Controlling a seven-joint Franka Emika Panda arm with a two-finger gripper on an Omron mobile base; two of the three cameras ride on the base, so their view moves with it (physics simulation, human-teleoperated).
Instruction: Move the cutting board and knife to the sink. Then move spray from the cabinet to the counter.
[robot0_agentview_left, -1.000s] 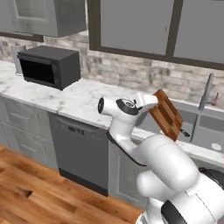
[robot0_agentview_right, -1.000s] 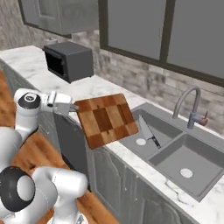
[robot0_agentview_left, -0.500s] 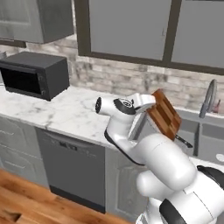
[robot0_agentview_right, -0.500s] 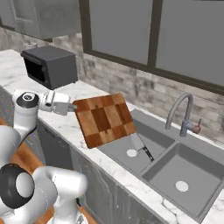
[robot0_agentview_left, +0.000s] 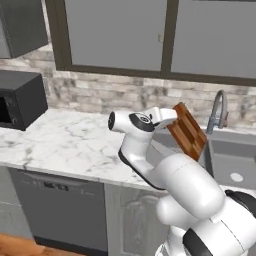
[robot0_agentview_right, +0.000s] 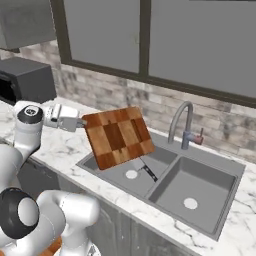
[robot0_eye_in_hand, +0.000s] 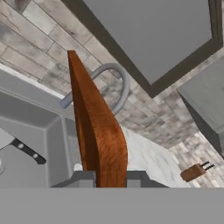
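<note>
My gripper (robot0_agentview_right: 80, 123) is shut on one edge of the checkered brown cutting board (robot0_agentview_right: 118, 137), which hangs tilted in the air over the left end of the sink (robot0_agentview_right: 210, 197). From the left base view the cutting board (robot0_agentview_left: 187, 131) stands out past my gripper (robot0_agentview_left: 171, 118), short of the faucet. The hand view shows the cutting board (robot0_eye_in_hand: 99, 135) edge-on between my fingers (robot0_eye_in_hand: 83, 178). In the sink's left basin lies the knife (robot0_agentview_right: 148, 172), its black handle (robot0_eye_in_hand: 27, 151) showing beside the board. White marble counter (robot0_agentview_left: 65, 145) runs left of the sink. The spray is out of view.
A curved grey faucet (robot0_agentview_right: 182, 122) rises behind the sink, against the brick wall. A black microwave (robot0_agentview_left: 15, 100) stands on the counter at far left. Grey window panes in a dark frame are above. A dishwasher front (robot0_agentview_left: 55, 210) sits below the counter.
The whole picture has shifted: the base has driven right along the counter, so the sink is nearer and the microwave farther left. The board stays held in the same tilt.
</note>
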